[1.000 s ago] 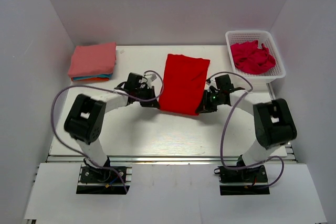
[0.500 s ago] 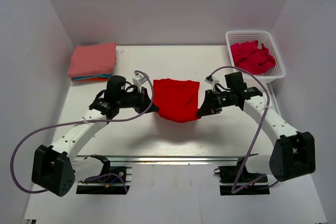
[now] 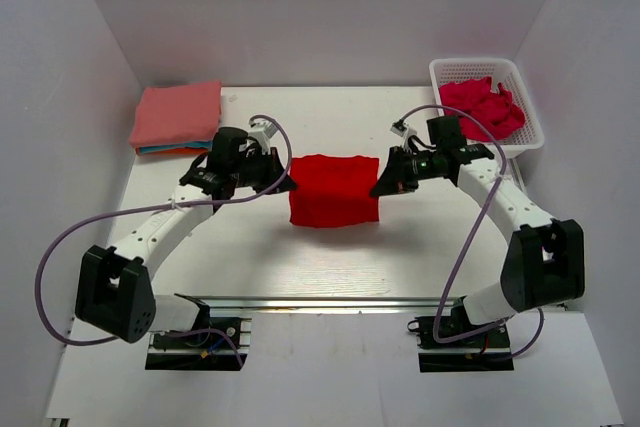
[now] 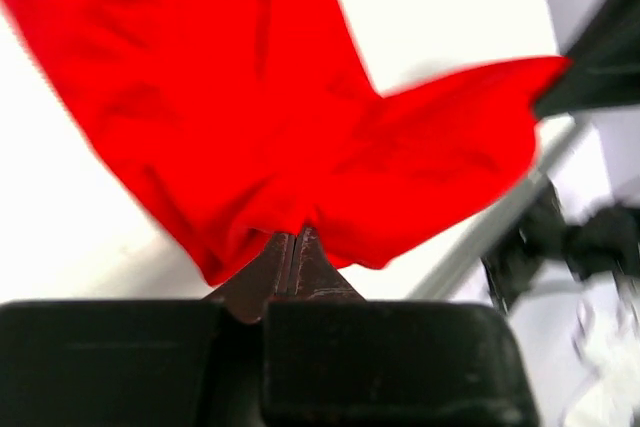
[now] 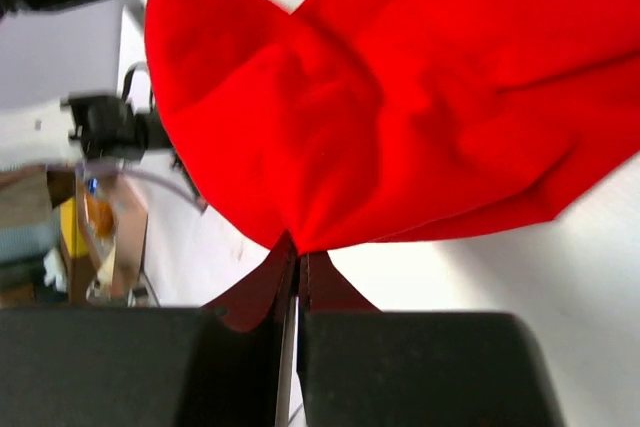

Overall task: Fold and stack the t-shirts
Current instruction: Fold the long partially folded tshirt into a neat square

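A bright red t-shirt [image 3: 334,190] is held up above the middle of the table, roughly square from above. My left gripper [image 3: 285,184] is shut on its left edge, and the red cloth [image 4: 250,107] bunches right at the fingertips in the left wrist view. My right gripper [image 3: 378,187] is shut on its right edge, where the red cloth [image 5: 400,107] fans out from the closed tips. A folded stack of t-shirts [image 3: 177,118], salmon-pink on top with teal and orange edges below, sits at the back left. A crumpled crimson-pink t-shirt [image 3: 482,108] fills the basket.
A white lattice basket [image 3: 533,127] stands at the back right near the right wall. White walls enclose the table on three sides. Purple cables loop off both arms toward the near edge.
Both grippers carried the near end of the red t-shirt up off the table; it went from a long rectangle to a shorter square. Both arms stretched forward.
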Controlling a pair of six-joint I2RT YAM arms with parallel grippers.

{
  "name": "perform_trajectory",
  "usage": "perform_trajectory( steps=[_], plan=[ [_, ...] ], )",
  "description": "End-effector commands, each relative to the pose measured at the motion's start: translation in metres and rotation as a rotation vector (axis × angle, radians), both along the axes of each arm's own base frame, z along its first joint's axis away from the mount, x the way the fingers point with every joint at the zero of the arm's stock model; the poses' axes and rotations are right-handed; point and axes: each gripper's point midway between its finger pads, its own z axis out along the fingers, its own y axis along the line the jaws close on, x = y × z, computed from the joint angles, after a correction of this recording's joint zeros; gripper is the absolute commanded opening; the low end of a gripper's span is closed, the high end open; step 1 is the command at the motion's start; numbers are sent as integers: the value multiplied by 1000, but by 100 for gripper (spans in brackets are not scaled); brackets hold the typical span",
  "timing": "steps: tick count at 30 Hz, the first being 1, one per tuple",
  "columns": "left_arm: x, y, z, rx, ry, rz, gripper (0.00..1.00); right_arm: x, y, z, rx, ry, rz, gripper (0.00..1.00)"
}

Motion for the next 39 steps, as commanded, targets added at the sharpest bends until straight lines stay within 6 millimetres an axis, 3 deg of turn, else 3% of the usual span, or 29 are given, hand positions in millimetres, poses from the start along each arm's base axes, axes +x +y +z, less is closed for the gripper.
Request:
perform_trajectory(
  steps=[1, 4, 12, 14, 15, 19, 21, 22, 23, 27, 29, 39],
  plan=[
    [40, 13, 17, 40, -59, 185, 0, 39, -1, 23, 6, -94, -81, 0],
    [63, 13, 29, 38, -122, 230, 0, 62, -9, 23, -16, -91, -145, 0],
    [114, 3, 40, 53, -205, 261, 0, 102, -17, 17, -8, -66, -200, 0],
    [126, 3, 31, 89, -209, 269, 0, 110, -16, 16, -4, -56, -204, 0],
    [133, 3, 37, 90, -219, 279, 0, 114, -17, 13, 2, -40, -207, 0],
    [152, 1, 25, 136, -212, 288, 0, 133, -21, 2, -4, -26, -231, 0],
    [158, 3, 9, 165, -184, 300, 0, 147, -22, 0, -9, -38, -236, 0],
    [168, 6, 12, 162, -201, 321, 0, 153, -23, 2, -8, -43, -239, 0],
    [174, 8, 12, 180, -214, 338, 0, 159, -23, -21, -21, 13, -241, 0],
    [196, 5, 0, 212, -202, 351, 0, 178, -18, -21, 29, 32, -221, 0],
    [208, 5, -13, 225, -180, 356, 0, 186, -18, -30, 30, 51, -225, 0],
    [242, 5, -49, 246, -145, 370, 0, 229, -19, -58, -5, 12, -243, 0]
  ],
)
